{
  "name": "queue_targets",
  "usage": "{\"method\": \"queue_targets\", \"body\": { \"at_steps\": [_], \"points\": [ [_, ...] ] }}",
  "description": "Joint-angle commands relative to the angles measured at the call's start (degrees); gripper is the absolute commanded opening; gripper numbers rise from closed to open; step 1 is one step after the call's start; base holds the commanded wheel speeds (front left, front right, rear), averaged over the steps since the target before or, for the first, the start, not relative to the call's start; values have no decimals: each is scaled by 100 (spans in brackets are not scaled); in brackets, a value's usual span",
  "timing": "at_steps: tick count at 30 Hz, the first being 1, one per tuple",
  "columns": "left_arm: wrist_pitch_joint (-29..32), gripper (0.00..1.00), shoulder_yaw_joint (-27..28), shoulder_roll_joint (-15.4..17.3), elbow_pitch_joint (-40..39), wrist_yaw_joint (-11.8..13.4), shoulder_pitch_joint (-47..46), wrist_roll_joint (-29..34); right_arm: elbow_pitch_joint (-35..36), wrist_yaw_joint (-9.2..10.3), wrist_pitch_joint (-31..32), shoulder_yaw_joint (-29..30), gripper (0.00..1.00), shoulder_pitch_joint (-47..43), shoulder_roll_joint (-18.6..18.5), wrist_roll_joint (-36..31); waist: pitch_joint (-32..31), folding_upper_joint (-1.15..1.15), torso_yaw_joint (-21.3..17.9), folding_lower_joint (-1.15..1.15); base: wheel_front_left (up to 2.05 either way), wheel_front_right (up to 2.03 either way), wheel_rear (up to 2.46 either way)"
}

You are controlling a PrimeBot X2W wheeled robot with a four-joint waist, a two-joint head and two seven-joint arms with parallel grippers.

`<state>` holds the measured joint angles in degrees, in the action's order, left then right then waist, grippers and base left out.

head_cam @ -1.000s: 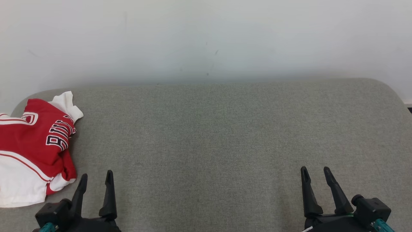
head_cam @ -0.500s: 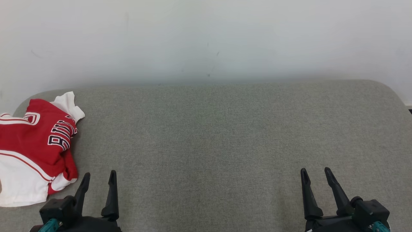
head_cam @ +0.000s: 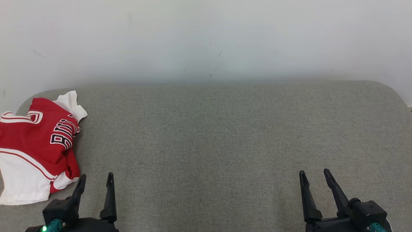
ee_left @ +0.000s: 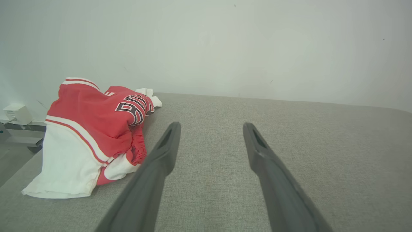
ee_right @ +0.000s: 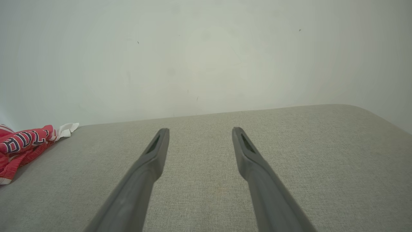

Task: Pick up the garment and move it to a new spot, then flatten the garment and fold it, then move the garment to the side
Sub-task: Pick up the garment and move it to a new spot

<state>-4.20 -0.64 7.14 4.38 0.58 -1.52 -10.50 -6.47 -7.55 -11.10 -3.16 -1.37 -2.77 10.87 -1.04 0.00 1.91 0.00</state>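
Lettering (head_cam: 64,134) on garment (head_cam: 29,141): black block caps with white outline, printed on the red panel. It runs over a fold, but most of the letters show, reading about "BULL". A second outlined mark sits near the far edge of the red part, too creased to read.

Garment look: red upper section, white lower section, thin red-and-white stripe along the seam between them. White trim piece pokes out at the far end. Red ribbed edge is bunched at the near right corner. It lies crumpled and loosely doubled over, not flat.

Location: far left end of the grey fabric surface (head_cam: 209,138), with its left side right at that surface's left edge. It rests on the surface and nothing grips it.

Left gripper (head_cam: 96,175): fingers apart, nothing between them, tips just beside the garment's near right corner but not touching it. In the left wrist view the garment sits left of the left finger, with fabric surface showing between the two fingers.

Right gripper (head_cam: 313,172): fingers apart and empty, at the lower right, well apart from the garment. Bare grey fabric lies under it.

Pale wall (head_cam: 206,38) stands behind the surface, with a few small dark specks. Small white box (ee_left: 16,112) sits beyond the surface's left edge in the left wrist view.
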Motion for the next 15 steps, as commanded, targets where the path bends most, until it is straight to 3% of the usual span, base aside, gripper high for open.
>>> {"method": "queue_targets", "body": {
  "at_steps": [1, 15],
  "points": [
    [10, 100, -6, 34, -21, 28, 82, 2, 17, 12, 12, 9, 100, -55, -18, 8, -1, 0, 7, 0, 0, 0, 0],
    [-16, 100, -39, 69, 25, 61, 50, -91, -34, 12, 18, -12, 100, -80, -18, 75, -9, 0, 72, 0, 0, 0, 0]
  ]
}}
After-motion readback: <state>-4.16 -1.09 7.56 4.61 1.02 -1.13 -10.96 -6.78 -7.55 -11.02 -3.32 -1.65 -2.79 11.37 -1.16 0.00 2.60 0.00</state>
